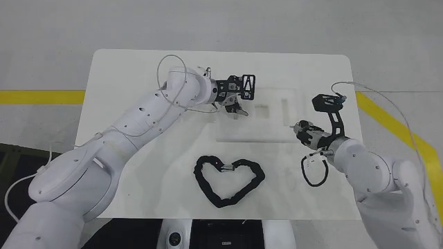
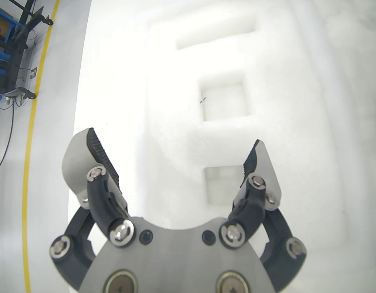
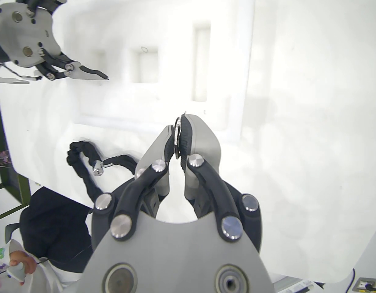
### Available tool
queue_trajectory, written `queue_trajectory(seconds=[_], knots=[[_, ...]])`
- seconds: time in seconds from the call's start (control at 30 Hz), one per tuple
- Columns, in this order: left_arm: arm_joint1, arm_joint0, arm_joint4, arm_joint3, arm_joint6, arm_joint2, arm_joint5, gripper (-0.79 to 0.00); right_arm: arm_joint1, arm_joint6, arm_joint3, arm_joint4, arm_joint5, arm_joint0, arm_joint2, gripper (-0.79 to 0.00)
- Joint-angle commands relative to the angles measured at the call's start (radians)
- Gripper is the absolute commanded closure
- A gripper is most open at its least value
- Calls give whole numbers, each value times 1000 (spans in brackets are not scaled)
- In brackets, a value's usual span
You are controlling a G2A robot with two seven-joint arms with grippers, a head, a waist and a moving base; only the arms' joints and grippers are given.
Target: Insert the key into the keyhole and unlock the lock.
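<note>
White table (image 1: 138,76), two grippers at a foam tray (image 1: 270,133).
Right gripper (image 3: 177,137) pinches the flat metal key (image 3: 176,132); the black chain lock (image 3: 79,148) lies beside it, well apart. Left gripper (image 2: 175,137), beyond, hangs spread wide above the tray.

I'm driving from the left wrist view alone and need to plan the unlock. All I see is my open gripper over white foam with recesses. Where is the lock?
Observer: The chain lock lies in a heart-shaped loop on the table, on the robot's side of the foam tray and apart from it.
Operator: And the key? There's none in my recesses.
Observer: The right gripper is shut on a thin metal piece, apparently the key, near the tray's end on the robot's right.
Operator: Is the lock body covered?
Observer: No. Its silver cylinder lies at the heart's notch with nothing resting on it.
</note>
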Motion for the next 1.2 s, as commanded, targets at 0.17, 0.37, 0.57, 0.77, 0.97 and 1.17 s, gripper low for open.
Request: queue_trajectory(seconds=[0.17, 0.37, 0.57, 0.77, 0.97, 1.17], knots=[[50, 38, 26, -78, 48, -67, -100, -785, 4, -26, -24, 206, -103, -78, 148, 0], [119, 121, 37, -203, 85, -158, -210, -785, 7, -59, -2, 346, -207, -151, 263, 0], [185, 242, 63, -394, 56, -219, -252, -785, 9, -93, 22, 413, -262, -203, 334, 0], [243, 329, 77, -531, 5, -215, -252, -785, 11, -123, 29, 447, -298, -237, 364, 0], [291, 369, 58, -604, 16, -191, -252, -785, 14, -138, 27, 457, -315, -254, 366, 0], [344, 380, 28, -645, 55, -177, -252, -785, 16, -147, 31, 460, -321, -255, 351, 0]])
